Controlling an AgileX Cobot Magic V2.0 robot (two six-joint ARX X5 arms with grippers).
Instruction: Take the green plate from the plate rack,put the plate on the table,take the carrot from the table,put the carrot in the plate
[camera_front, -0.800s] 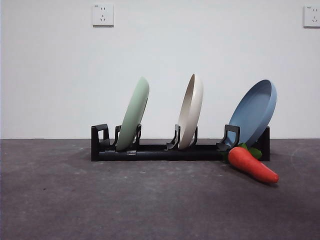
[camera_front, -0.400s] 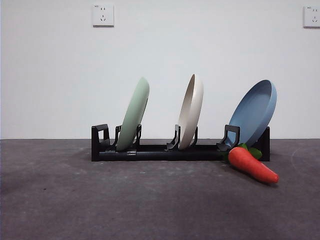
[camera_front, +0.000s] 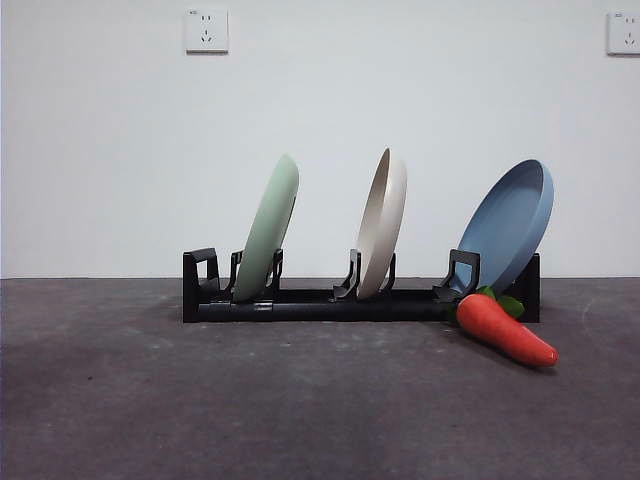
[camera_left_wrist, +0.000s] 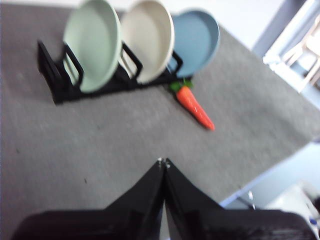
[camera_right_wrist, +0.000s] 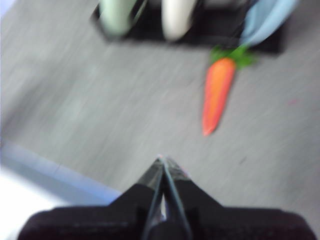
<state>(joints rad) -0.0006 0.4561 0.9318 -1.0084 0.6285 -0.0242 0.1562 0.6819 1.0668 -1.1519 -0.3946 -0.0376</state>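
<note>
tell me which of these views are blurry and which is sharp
Front view: sharp, evenly lit, green plate and carrot crisp. Left wrist view: mildly soft, bright glare at one corner. Right wrist view: heavily smeared, plate rack and carrot streaked.

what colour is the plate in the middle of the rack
Cream: the round matte cream plate stands mid-way along the long black slotted plate rack; the front view shows it best.
</note>
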